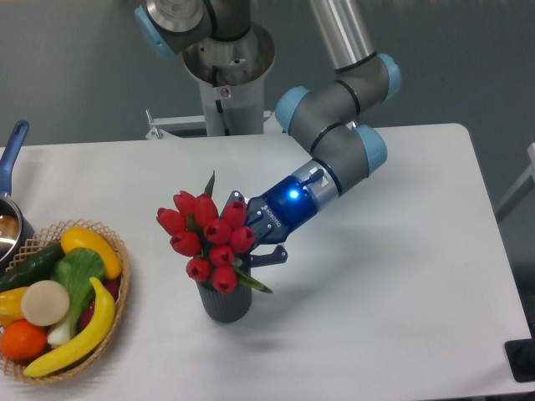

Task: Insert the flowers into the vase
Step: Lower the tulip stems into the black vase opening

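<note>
One pincer (248, 240) pinching the flowers (206, 239) at their stems, bunch tilted left, just above the vase (224, 303) mouth

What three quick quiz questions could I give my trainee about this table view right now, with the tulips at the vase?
1. True or false: the bunch of red tulip buds lies flat on the white table.
2. What stands directly under the bunch? A) the woven wicker basket of toy fruit B) the dark grey ribbed cylinder vase C) the blue-handled pot
3. Fill in: the arm's two-finger gripper is at the bunch's ____ side in the picture.

Key
1. False: the buds sit above the vase mouth, with the gripper at their stems.
2. B
3. right
</note>
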